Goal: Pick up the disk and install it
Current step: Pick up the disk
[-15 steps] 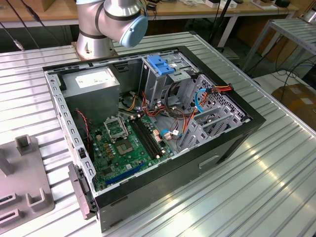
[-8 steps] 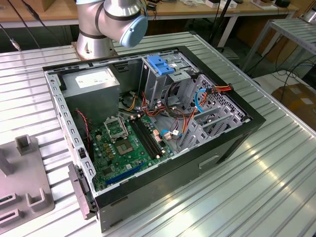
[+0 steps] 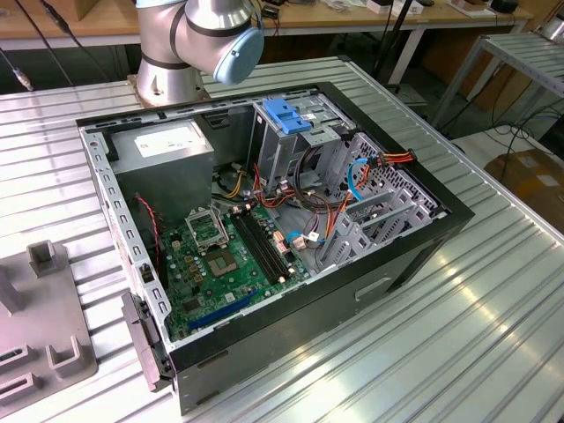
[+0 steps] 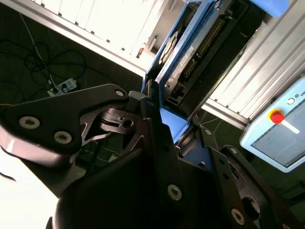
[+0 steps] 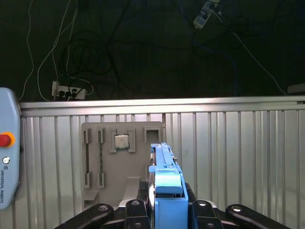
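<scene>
In both wrist views my gripper point(image 5: 164, 210) point(image 4: 159, 121) is shut on the disk. I see the disk point(image 5: 165, 179) edge-on, a flat drive in a blue plastic bracket standing up between the black fingers point(image 5: 101, 211). Its connector edge and blue rim point(image 4: 188, 57) show in the second wrist view. It hangs in the air, well above the ribbed metal table point(image 5: 238, 152). In the exterior view the open computer case point(image 3: 414, 256) lies on the table, with the robot's base point(image 3: 189, 44) behind it.
Inside the case stand a metal drive cage with a blue plastic top point(image 3: 286, 116), a grey power-supply box point(image 3: 166, 145) and the motherboard point(image 3: 220, 256). A grey fixture plate point(image 5: 97, 162) point(image 3: 40, 326) holding a chip point(image 5: 122, 141) lies on the table. A teach pendant point(image 5: 7, 152) rests near the table's edge; cables cover the floor.
</scene>
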`<state>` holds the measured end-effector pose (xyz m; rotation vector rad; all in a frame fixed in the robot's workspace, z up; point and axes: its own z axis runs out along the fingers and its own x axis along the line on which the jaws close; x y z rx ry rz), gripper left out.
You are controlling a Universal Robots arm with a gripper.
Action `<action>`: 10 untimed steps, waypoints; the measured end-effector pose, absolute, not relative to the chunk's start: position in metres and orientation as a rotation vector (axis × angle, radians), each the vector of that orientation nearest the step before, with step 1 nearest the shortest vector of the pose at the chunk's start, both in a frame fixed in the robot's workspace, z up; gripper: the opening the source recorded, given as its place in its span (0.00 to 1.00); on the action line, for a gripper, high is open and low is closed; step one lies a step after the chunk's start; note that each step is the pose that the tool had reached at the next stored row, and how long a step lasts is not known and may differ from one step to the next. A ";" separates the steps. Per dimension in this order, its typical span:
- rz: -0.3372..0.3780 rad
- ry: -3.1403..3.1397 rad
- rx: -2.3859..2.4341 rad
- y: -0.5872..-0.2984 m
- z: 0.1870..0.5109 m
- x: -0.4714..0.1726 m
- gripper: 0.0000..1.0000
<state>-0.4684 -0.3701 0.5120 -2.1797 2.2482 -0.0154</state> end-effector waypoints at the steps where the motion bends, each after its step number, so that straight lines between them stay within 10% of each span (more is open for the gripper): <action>1: -0.015 2.248 -2.180 -0.370 0.512 -0.468 0.37; 10: -0.015 2.248 -2.180 -0.370 0.512 -0.455 0.37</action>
